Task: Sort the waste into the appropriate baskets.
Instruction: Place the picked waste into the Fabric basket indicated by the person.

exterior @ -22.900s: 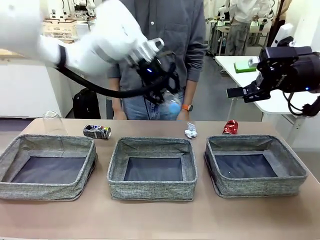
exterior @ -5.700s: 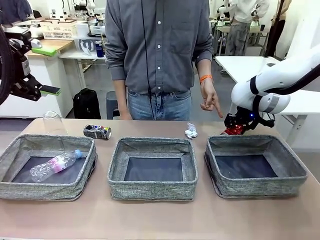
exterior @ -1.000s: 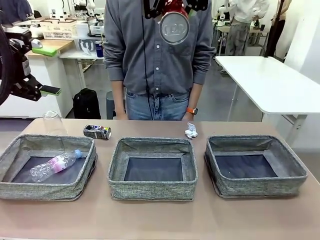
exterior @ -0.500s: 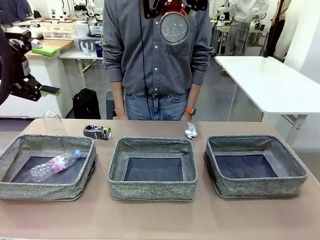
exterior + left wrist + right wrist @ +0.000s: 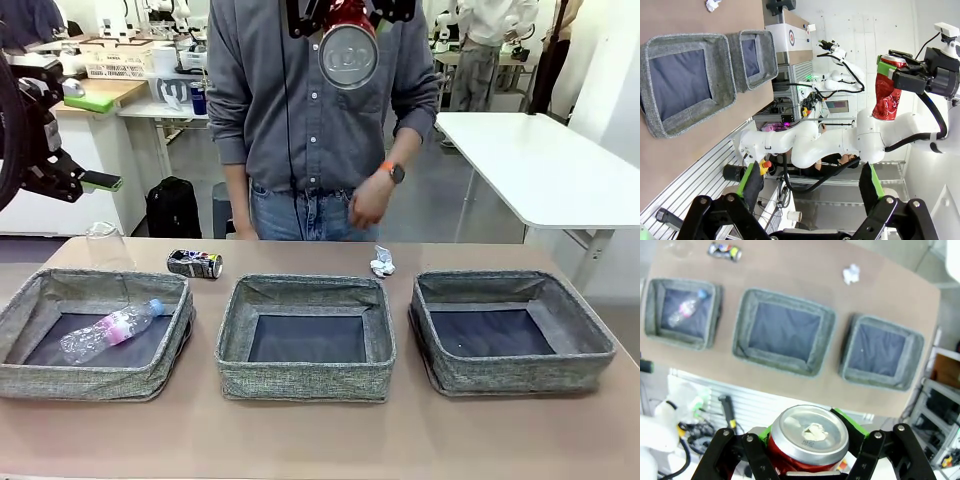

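Right gripper [image 5: 812, 449]: green pads clamped on the crushed red can [image 5: 812, 432]. Its silver lid and pull-tab face the wrist lens, and the red body is dented and pinched at the waist. The can hangs high over the table, in line with the middle grey woven-fabric basket [image 5: 305, 385] and level with the person's chest. Left gripper [image 5: 809, 187]: jaws wide apart, off at the table's left side.

Down on the table, a clear plastic bottle with pink label [image 5: 110, 330] lies in the matching left basket [image 5: 100, 380], and the right basket [image 5: 520, 380] sits alongside. Behind them are a dark printed can [image 5: 194, 263] on its side, an upturned clear plastic cup [image 5: 103, 245] and a crumpled white paper wad [image 5: 381, 263]. The person's hand [image 5: 365, 200] hangs above the wad.
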`<state>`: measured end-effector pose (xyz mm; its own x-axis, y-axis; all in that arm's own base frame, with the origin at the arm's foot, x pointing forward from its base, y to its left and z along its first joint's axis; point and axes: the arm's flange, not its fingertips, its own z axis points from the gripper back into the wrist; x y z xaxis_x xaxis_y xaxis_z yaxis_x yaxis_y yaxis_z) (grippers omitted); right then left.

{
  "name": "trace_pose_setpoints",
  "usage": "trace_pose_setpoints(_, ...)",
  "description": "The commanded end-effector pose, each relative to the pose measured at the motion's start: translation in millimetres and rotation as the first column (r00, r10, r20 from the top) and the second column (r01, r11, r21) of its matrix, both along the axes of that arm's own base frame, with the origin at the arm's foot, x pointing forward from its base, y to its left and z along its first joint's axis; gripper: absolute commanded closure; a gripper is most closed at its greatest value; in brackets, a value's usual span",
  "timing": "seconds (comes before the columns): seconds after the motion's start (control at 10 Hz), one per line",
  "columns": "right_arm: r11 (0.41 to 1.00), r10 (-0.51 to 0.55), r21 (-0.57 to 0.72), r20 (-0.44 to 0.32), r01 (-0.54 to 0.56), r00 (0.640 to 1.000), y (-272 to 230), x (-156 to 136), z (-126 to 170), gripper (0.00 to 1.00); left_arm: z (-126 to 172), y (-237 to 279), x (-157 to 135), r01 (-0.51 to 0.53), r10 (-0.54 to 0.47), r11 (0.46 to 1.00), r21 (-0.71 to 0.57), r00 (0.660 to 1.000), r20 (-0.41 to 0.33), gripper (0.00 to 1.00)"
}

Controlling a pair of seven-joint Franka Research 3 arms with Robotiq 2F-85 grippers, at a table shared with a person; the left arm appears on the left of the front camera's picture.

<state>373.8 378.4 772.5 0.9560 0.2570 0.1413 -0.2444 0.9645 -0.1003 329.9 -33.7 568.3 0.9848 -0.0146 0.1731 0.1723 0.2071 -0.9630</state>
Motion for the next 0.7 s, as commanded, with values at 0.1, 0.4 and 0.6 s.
trace_pose_setpoints(0.1,1.0,0.004,0.011,0.009,-0.004,1.0,2.0,-1.0,0.2,0.63,4.5,0.1,-1.6,0.0,0.0,1.0,0.001,1.0,-0.01,0.0)
trace_pose_setpoints(0.4,1.0,0.004,0.011,0.009,-0.004,1.0,2.0,-1.0,0.2,0.63,4.5,0.1,-1.6,0.0,0.0,1.0,0.001,1.0,-0.01,0.0)
trace_pose_setpoints(0.6,1.0,0.004,0.011,0.009,-0.004,1.0,2.0,-1.0,0.2,0.63,4.5,0.1,-1.6,0.0,0.0,1.0,0.001,1.0,-0.01,0.0)
